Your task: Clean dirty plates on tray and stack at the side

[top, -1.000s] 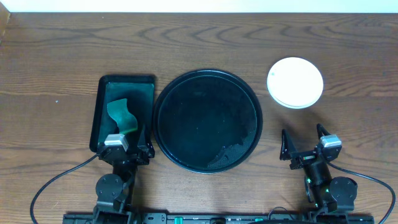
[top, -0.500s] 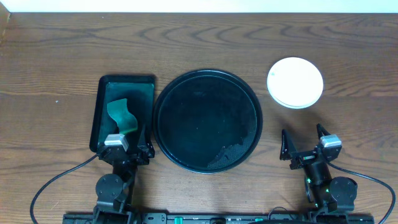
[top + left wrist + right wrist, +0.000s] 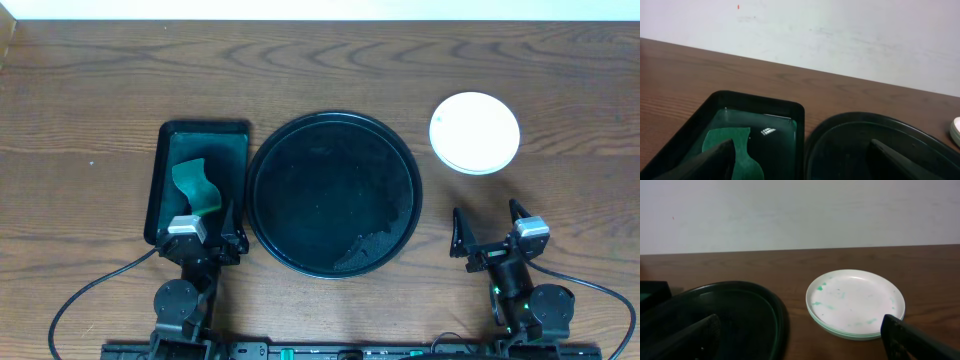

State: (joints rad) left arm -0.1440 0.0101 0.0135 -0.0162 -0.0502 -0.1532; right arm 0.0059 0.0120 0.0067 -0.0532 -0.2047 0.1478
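The white plates [image 3: 474,132] lie stacked on the table to the right of the large round black tray [image 3: 333,193]. In the right wrist view the top plate [image 3: 855,302] carries faint green smears. The round tray holds no plates, only wet patches; it also shows in the left wrist view [image 3: 875,150] and the right wrist view [image 3: 730,315]. My left gripper [image 3: 205,240] is open and empty at the table's front, by the small tray. My right gripper [image 3: 490,235] is open and empty at the front right, nearer to me than the plates.
A small rectangular black tray [image 3: 198,180] with a green sponge [image 3: 195,186] stands left of the round tray; it also shows in the left wrist view [image 3: 755,130]. A white wall runs along the table's far edge.
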